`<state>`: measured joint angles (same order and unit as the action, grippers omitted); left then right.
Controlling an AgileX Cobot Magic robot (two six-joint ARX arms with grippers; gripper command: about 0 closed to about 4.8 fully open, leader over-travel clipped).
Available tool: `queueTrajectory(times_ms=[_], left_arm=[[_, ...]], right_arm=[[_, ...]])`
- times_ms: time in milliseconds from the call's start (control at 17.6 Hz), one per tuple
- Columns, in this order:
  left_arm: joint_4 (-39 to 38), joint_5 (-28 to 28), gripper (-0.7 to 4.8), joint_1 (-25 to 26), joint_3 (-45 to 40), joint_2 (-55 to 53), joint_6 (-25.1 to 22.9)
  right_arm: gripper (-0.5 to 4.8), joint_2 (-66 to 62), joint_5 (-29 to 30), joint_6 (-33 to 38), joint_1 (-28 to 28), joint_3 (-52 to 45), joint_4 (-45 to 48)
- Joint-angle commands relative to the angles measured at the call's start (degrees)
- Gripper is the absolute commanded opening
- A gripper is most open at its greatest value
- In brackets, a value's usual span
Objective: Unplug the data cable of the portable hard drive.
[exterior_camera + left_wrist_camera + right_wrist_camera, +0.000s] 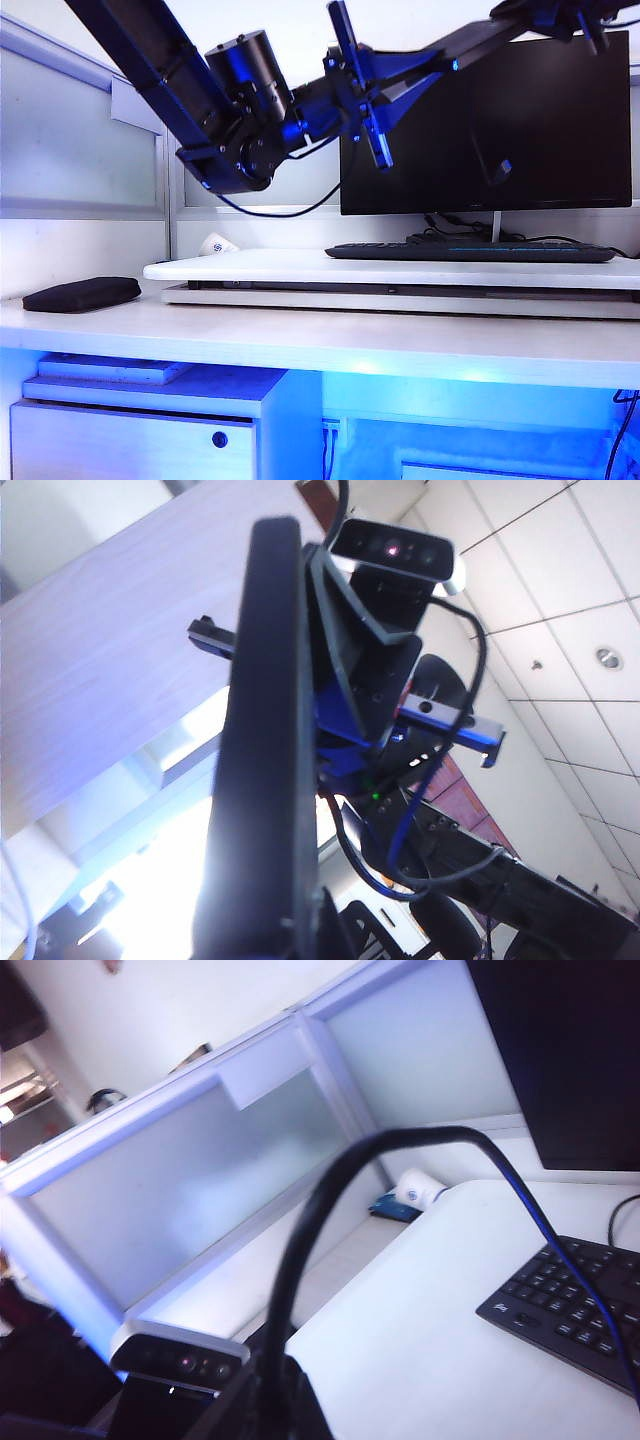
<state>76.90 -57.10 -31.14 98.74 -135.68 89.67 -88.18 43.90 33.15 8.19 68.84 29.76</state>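
Black and seen edge-on, the portable hard drive [373, 135] is held aslant in mid-air above the white raised board [260, 268], running up to the right in front of the upper left part of the monitor [530, 130]. The left gripper [352, 100] reaches it from the upper left and is clenched on the slab; in the left wrist view the drive [262, 760] fills the centre as a tall dark strip. The right gripper [398, 82] comes in from the upper right and stands just beside the drive's far end. It is closed, though no view shows what lies between its fingertips. In the right wrist view the data cable [318, 1210] rises from the lower edge and arcs over toward the keyboard [570, 1305]. Whether its plug sits in the drive cannot be told. The keyboard [470, 252] lies on the board in front of the monitor. A black pouch [82, 293] rests on the desk [300, 340] near its left edge.
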Motion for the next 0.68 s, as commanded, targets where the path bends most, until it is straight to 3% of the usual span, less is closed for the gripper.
queueTrajectory(times_ms=[57, 683], left_arm=[[4.00, -7.17, -0.06, 1.25, -1.01, -0.28, -0.26], [4.07, -7.41, -0.06, 1.27, -1.01, -0.28, 0.07]], right_arm=[[-0.08, 0.63, -16.81, -1.92, 7.02, 5.35, 7.78], [-0.08, -1.49, -16.28, -2.93, 13.29, 9.09, 5.27]])
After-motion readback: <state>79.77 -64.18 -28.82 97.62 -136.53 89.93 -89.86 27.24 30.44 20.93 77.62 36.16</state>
